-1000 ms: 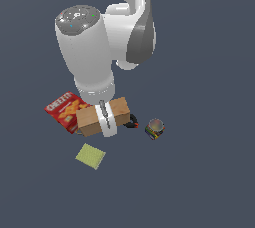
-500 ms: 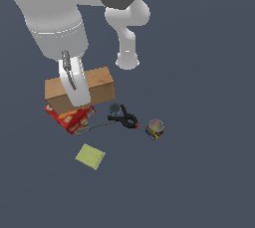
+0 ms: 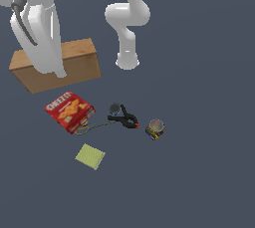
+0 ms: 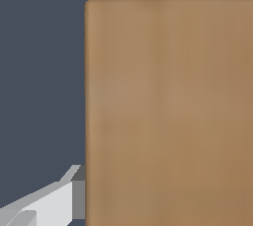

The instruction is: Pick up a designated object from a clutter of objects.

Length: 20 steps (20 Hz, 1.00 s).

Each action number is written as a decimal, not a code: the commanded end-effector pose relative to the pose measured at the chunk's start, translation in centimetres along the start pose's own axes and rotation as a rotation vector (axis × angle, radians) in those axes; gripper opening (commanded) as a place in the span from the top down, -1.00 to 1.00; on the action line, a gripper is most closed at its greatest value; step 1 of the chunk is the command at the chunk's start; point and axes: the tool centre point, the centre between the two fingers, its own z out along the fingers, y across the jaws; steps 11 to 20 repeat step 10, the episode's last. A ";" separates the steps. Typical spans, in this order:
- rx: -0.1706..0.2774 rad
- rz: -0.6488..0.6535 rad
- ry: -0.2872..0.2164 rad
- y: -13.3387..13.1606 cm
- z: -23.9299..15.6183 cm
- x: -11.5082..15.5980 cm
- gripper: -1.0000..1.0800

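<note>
— Where the red box point(image 3: 69, 111) lies face up at the left of centre in the exterior view, can you read anything on it?

— Yes, "CHEEZ-IT" in white letters, over a picture of orange crackers. The small can point(image 3: 155, 129), right of centre, has a multicoloured label, but its print is too small to read. I see no other writing.

— And the wooden block point(image 3: 57, 66)?

— Upper left of the exterior view, above the box in the frame and apart from it. It is plain light brown, unmarked, with a paler top face. It looks lifted clear of the floor, though I cannot be sure from this angle.

— How does it sit against the claw?

— The gripper point(image 3: 56, 65) comes down across the block's middle; one white finger point(image 3: 49, 43) covers its front face, the other is hidden behind it. In the wrist view the block point(image 4: 168, 111) fills most of the frame, with a finger point(image 4: 49, 203) pressed to its edge at lower left. The claw is clamped on the block.

— The rest?

— A black clamp point(image 3: 124, 117) just right of the box, a yellow-green sponge point(image 3: 90, 156) below it.
</note>
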 end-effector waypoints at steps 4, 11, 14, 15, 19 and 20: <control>0.007 -0.001 0.004 0.4 -2.5 0.7 1.00; 0.007 -0.002 0.004 0.4 -2.9 0.9 1.00; 0.007 -0.002 0.004 0.4 -2.9 0.9 1.00; 0.007 -0.002 0.004 0.4 -2.9 0.9 1.00; 0.007 -0.002 0.004 0.4 -2.9 0.9 1.00; 0.007 -0.002 0.004 0.4 -2.9 0.9 1.00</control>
